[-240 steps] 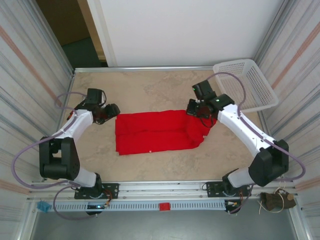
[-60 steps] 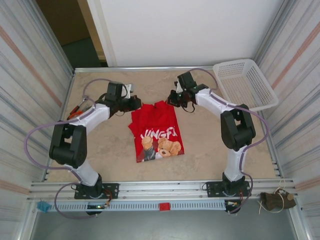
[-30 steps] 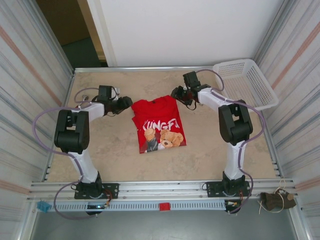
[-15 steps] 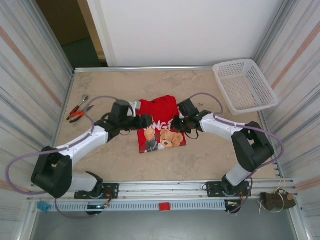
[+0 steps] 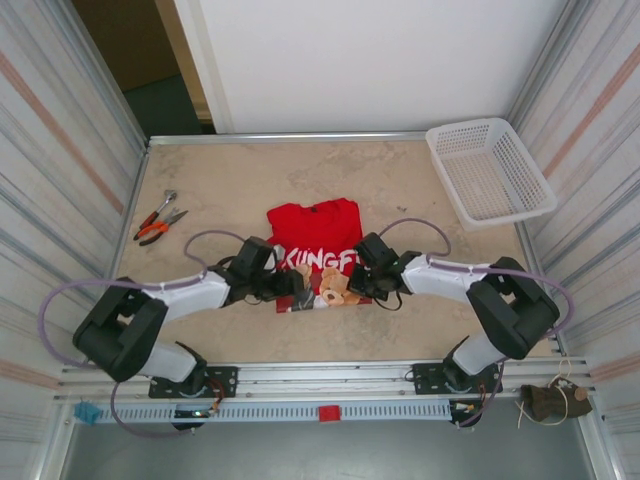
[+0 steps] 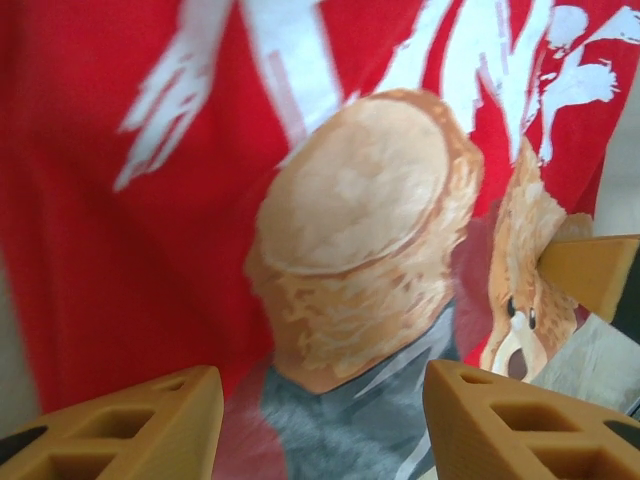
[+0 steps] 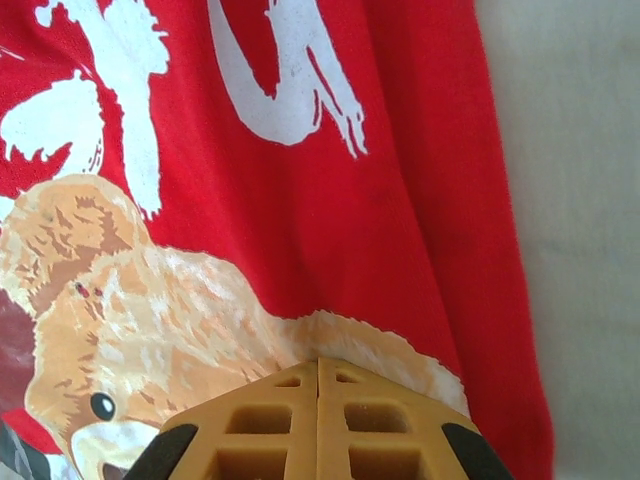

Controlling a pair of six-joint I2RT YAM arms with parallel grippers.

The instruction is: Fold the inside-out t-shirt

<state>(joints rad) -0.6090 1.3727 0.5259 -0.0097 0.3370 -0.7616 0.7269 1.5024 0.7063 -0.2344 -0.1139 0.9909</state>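
Grippers meet at folded shirt's near edge

Bright red cloth t-shirt (image 5: 312, 225) with white lettering and bear print lies folded on beige stone-look table (image 5: 230, 180), directly under both sets of fingertips. Left gripper (image 6: 320, 390) has its jaws spread apart over the print, nothing held. Right gripper (image 7: 318, 372) has its fingers pressed together on the print. Can't tell if cloth is pinched.

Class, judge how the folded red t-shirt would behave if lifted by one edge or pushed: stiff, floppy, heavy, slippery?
Probably floppy: the red t-shirt lies in flat folded layers, so it would likely droop and unfold. Likely light, being thin cloth. Pushed, it may bunch rather than slide.
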